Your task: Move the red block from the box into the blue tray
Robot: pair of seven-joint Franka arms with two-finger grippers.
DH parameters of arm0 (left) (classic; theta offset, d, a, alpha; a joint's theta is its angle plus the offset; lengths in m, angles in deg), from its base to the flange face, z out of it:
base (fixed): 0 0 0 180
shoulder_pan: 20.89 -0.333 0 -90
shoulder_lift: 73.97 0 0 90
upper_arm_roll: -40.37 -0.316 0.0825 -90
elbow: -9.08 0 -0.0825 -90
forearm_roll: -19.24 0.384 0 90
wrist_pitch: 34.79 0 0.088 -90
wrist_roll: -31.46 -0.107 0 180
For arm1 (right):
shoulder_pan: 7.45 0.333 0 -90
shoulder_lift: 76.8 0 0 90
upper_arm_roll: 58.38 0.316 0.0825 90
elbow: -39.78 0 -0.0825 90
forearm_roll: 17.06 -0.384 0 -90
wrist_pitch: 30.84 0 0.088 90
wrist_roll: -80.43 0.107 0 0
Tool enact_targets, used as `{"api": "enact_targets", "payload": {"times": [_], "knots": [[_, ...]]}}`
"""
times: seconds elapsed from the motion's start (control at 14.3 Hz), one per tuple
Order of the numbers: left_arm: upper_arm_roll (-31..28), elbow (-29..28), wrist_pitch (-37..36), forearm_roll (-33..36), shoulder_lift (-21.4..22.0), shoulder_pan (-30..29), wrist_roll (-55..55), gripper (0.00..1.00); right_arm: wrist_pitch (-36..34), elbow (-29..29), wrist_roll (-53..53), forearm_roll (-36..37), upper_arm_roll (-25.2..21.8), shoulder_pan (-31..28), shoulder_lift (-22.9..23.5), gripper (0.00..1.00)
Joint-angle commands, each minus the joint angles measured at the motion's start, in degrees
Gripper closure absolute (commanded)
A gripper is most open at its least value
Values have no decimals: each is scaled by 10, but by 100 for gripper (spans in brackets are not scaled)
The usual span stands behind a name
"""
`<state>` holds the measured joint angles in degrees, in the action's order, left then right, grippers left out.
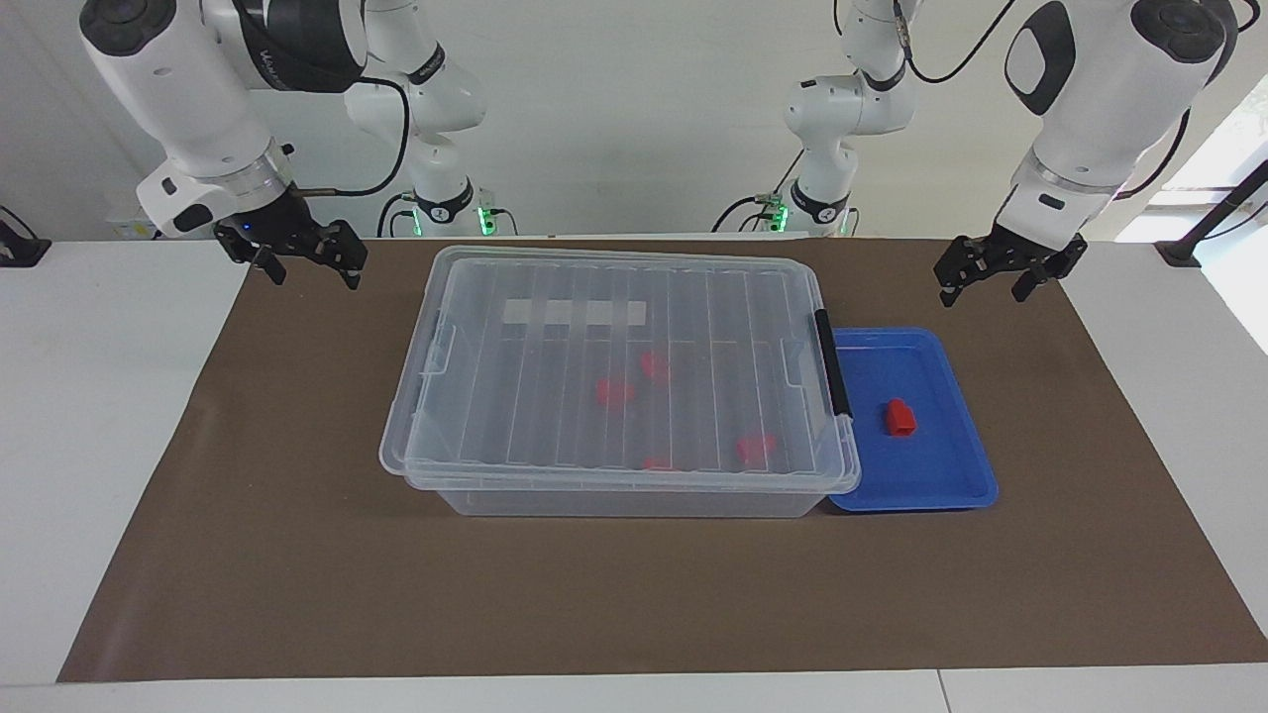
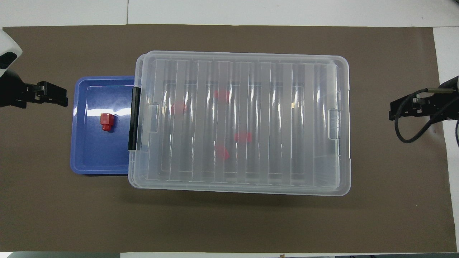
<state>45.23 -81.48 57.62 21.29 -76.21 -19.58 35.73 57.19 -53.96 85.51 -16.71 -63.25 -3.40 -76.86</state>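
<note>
The box [image 1: 634, 500] is a clear bin in the middle of the mat, with its ribbed lid [image 1: 555, 396] lying on it and a black latch [image 1: 832, 361] at the tray end. Several red blocks [image 1: 614, 392] show blurred through the lid [image 2: 243, 137]. The blue tray [image 1: 941, 465] sits against the box toward the left arm's end, and one red block [image 1: 899, 417] lies in it [image 2: 106, 122]. My left gripper [image 1: 984, 290] is open and empty over the mat beside the tray. My right gripper [image 1: 312, 275] is open and empty over the mat's other end.
A brown mat [image 1: 297, 555] covers most of the white table. The box [image 2: 344, 125] and tray [image 2: 96, 154] take up its middle. Both arms hang raised at the two ends, the left gripper [image 2: 62, 97] and the right gripper [image 2: 394, 113] apart from everything.
</note>
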Motion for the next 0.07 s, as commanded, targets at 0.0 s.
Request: {"api": "enact_targets", "payload": {"times": [0.0], "knots": [[0,-17,-1,8,15,1,6,0,-8,7,-10,4,5,-7,1,0]]}}
